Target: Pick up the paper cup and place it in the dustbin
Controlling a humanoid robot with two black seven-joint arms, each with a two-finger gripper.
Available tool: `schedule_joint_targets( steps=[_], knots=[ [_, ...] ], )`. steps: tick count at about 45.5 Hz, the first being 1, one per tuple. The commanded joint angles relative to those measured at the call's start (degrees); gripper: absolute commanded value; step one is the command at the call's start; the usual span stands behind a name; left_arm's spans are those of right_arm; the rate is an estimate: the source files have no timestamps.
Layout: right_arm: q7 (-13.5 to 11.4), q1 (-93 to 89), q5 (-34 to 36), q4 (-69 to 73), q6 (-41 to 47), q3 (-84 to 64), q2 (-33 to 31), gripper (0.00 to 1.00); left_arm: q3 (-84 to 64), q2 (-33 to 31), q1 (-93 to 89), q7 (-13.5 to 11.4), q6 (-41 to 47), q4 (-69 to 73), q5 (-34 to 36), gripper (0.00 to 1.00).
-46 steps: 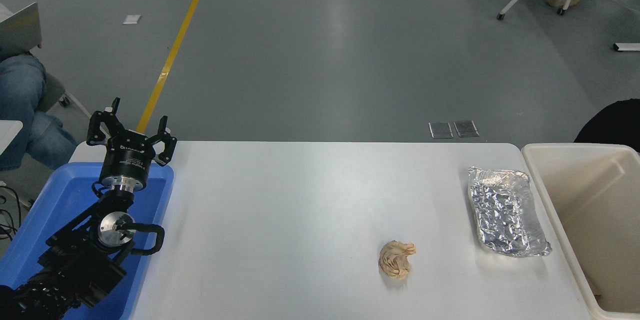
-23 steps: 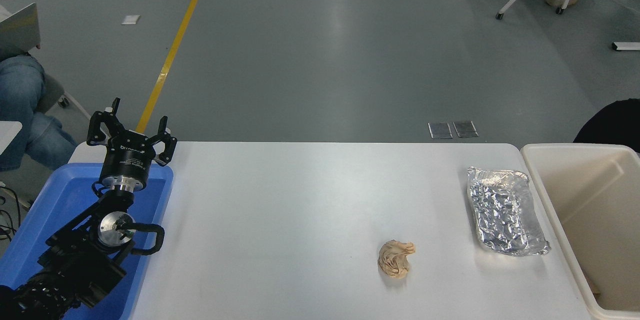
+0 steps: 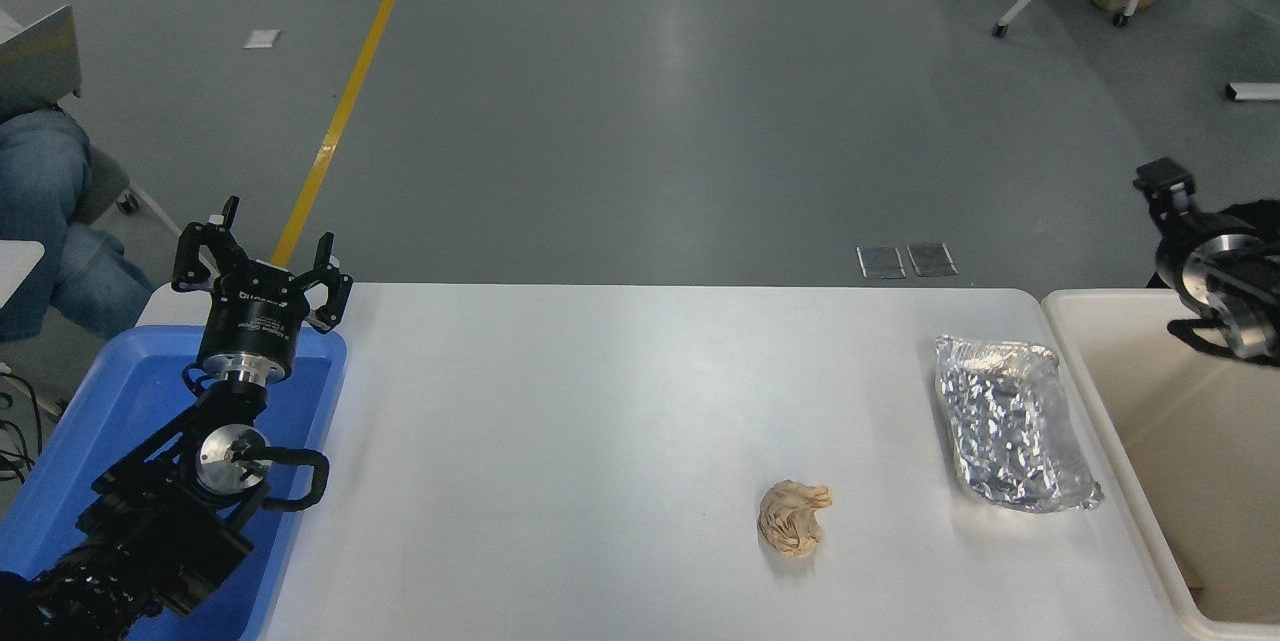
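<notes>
While above dustbin (image 3: pixel 1100 391), right arm (image 3: pixel 1215 271).

The table (image 3: pixel 560 441) is white, the tray (image 3: pixel 70 441) at its left edge blue, the dustbin (image 3: pixel 1085 371) at its right edge cream-beige; the crinkled foil tray (image 3: pixel 1010 431) is silver, the paper wad (image 3: pixel 793 518) light brown, both arms black

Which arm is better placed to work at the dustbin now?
Right: the right arm is over the dustbin; the left arm sits parked over the blue tray, across the table.
</notes>
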Motion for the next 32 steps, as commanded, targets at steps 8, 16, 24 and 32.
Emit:
schedule_joint_targets(
  steps=[8, 16, 24, 32],
  knots=[
    [0.0, 27.0, -1.9, 24.0, 13.4, -18.0, 6.9, 1.00, 0.0, 0.0, 0.0, 0.0, 0.0, 0.0, 0.0, 0.99],
    [0.0, 36.5, -4.7, 32.0, 22.4, -20.2, 7.7, 1.00, 0.0, 0.0, 0.0, 0.0, 0.0, 0.0, 0.0, 0.99],
    [-0.1, 45.2, -6.0, 41.8, 31.1, -21.8, 7.4, 1.00, 0.0, 0.0, 0.0, 0.0, 0.0, 0.0, 0.0, 0.99],
    [-0.1, 53.9, -7.2, 53.0, 36.9, -24.6, 7.2, 1.00, 0.0, 0.0, 0.0, 0.0, 0.0, 0.0, 0.0, 0.99]
  ],
)
